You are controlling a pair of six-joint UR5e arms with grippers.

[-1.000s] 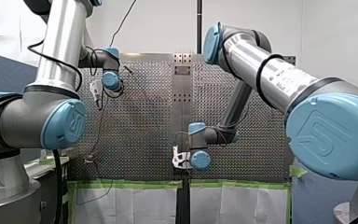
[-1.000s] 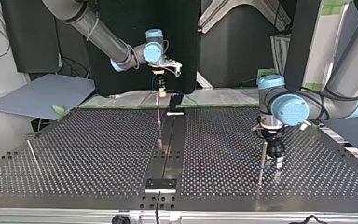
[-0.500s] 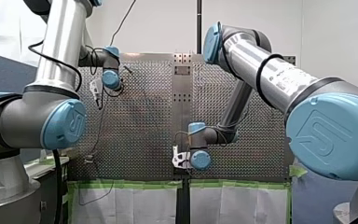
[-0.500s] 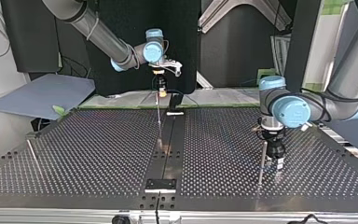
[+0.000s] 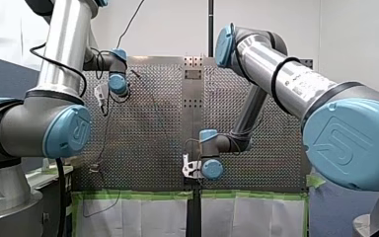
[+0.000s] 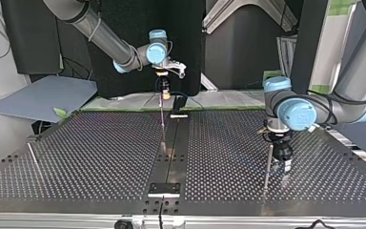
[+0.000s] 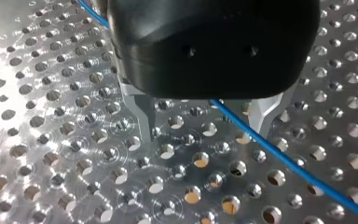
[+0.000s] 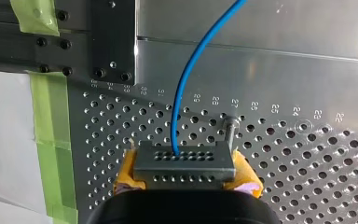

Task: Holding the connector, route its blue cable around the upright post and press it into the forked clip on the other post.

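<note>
Okay, right gripper [image 8: 185, 176] had its yellow pads [image 8: 127, 173] pinching the grey, hole-dotted rectangular connector [image 8: 185, 163], just beside a thin metal post [image 8: 230, 130]. Its glossy blue cable [image 8: 191, 65] arced up over the perforated table [image 8: 307, 154]. Left gripper [image 7: 204, 116]: tapered metal fingers [image 7: 139, 116] spread, cable passing between them.

my left gripper [image 7: 203, 133]: fingers apart | blue cable [image 7: 279, 156]: passes between them | perforated table [image 7: 51, 140]: below

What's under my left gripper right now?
Bare perforated table and the blue cable, which runs between the open fingers of the left gripper, unclamped. No post or clip shows there. The gripper itself covers the cable's stretch behind it.
</note>
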